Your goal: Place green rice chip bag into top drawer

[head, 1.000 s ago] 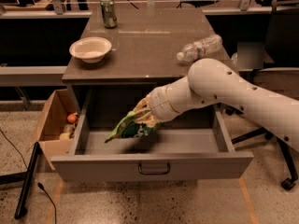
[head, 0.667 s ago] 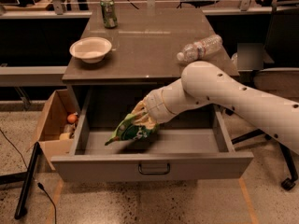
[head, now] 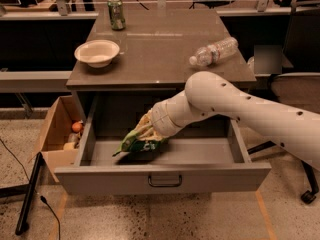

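The top drawer stands pulled open under the grey table, with a flat front panel and a dark loop handle. The green rice chip bag lies low inside the drawer, left of centre, at or just above the drawer floor. My gripper reaches down into the drawer from the right on the white arm and sits right on the upper side of the bag.
On the tabletop stand a green soda can, a white bowl and a lying plastic bottle. A brown cardboard box with items sits on the floor left of the drawer. A chair base stands at the right.
The arm has pushed a little further left and down, and the bag has sunk lower into the drawer with it.
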`<state>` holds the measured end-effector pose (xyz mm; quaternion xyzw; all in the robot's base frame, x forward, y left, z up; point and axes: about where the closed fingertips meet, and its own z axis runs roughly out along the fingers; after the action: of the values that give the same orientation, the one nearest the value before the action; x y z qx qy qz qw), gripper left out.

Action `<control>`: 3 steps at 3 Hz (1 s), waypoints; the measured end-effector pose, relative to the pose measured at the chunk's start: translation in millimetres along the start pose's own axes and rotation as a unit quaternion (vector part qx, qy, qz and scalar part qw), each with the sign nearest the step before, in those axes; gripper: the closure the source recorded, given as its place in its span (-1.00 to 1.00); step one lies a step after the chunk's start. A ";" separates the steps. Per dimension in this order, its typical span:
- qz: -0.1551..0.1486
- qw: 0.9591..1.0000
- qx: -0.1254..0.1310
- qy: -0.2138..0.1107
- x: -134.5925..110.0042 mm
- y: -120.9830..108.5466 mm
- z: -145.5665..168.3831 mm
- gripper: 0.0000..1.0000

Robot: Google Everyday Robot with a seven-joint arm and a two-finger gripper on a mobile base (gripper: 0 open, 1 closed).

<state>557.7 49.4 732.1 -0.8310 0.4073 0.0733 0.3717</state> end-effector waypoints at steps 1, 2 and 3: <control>0.007 1.000 -0.003 -0.002 1.0 -0.4 4.1 -0.67; 0.039 0.999 0.009 -0.009 6.0 -2.7 0.7 -1.00; 0.067 0.997 0.032 -0.011 9.0 -12.4 -13.0 -0.67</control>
<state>570.4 39.9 744.5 -0.7890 0.4597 0.0941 0.3966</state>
